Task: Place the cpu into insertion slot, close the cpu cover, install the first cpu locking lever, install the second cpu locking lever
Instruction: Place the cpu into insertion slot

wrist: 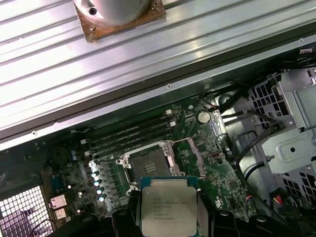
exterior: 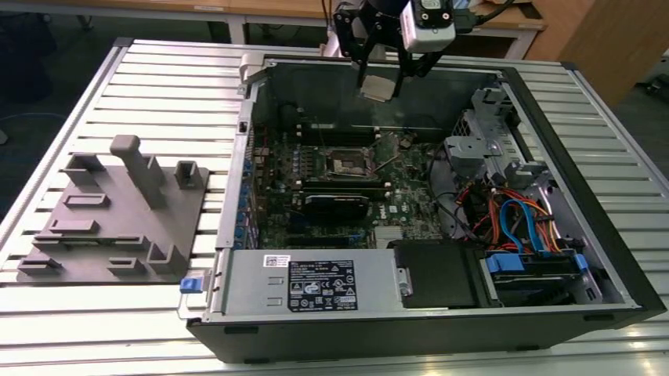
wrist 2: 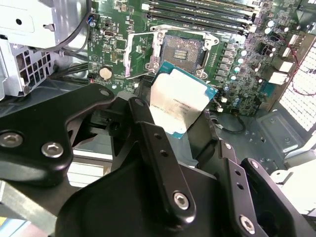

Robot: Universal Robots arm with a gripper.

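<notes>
Holds the cpu (wrist 2: 180, 101) clamped by two edges between the fingers (wrist 2: 148, 133) of the gripper (exterior: 378, 84). Hangs in the air above the insertion slot (wrist: 149, 165), well apart from it. Shows that slot bare, with the cpu cover (wrist: 192, 157) swung open beside it, inside the open computer case (exterior: 418, 313) on the slatted table (exterior: 157, 78).
</notes>
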